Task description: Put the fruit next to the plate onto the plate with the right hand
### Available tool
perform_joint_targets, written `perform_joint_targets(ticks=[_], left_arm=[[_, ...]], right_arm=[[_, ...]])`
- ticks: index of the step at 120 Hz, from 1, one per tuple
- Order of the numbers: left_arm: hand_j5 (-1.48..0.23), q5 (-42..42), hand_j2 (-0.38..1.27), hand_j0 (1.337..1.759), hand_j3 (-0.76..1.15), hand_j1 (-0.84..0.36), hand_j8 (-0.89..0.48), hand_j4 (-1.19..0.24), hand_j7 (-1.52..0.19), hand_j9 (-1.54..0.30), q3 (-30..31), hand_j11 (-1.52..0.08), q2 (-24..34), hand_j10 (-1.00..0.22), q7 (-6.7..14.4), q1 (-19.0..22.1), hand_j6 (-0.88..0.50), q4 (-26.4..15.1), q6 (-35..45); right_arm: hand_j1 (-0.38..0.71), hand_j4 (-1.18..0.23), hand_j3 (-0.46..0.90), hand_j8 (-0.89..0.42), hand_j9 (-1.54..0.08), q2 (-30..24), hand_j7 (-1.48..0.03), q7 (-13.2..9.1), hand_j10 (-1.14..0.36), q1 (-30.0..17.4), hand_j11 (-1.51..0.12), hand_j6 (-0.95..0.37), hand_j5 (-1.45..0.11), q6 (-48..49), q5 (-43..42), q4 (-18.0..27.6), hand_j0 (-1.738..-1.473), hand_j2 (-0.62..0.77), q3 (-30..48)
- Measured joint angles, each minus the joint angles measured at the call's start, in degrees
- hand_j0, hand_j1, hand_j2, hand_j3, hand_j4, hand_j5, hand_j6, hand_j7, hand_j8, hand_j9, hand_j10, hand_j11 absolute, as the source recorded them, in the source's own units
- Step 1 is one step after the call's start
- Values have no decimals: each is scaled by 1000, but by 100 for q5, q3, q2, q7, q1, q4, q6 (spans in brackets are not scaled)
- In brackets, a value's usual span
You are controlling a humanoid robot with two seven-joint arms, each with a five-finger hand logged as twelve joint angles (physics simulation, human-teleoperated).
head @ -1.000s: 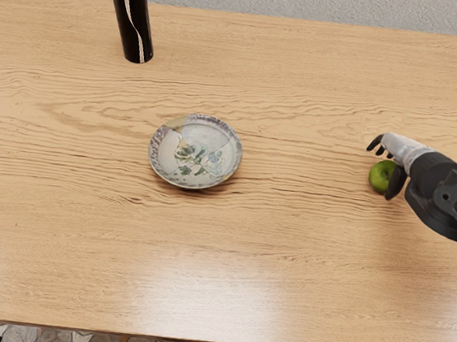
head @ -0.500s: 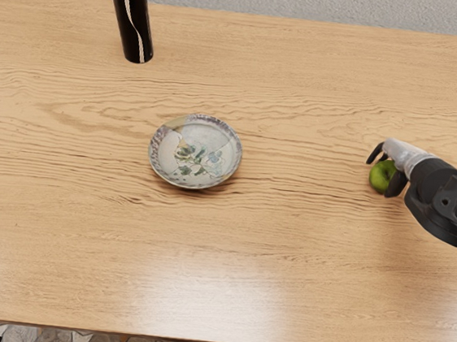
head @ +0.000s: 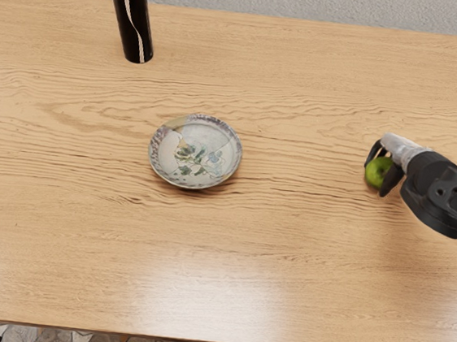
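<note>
A small green fruit (head: 376,170) is at the table's right side, far from the plate. My right hand (head: 383,163) comes in from the right edge and has its dark fingers curled around the fruit; part of the fruit is hidden by them. Whether the fruit still touches the wood is unclear. The patterned ceramic plate (head: 164,142) rests near the table's middle, with nothing on it. No left arm shows.
A black drink can (head: 132,18) stands upright at the back left. The wooden table (head: 268,257) stretches wide between plate and fruit, and its front edge runs along the bottom of the view.
The right hand's fingers have closed around the fruit, and hand and fruit have shifted slightly left and up.
</note>
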Motion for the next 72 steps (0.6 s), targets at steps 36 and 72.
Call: perform_joint_targets(ticks=[36,72], left_arm=[[-318,0,49,1658,0,55,-245,-245,-318,-318,0,-318,0,-245,0,0,-245,1,1],[-318,0,49,1658,0,55,-245,-245,-318,-318,1,-318,0,-245,0,0,-245,1,1]], right_arm=[[253,-592,1,-309,-1079,432,-1029,4,-567,480,-1106,-368,-1090,72,36,-23,-1649,268,188],[253,-588,1,-303,-1078,1369,-1027,0,-562,765,-1106,-372,-1100,86,39,27,-1650,264,629]])
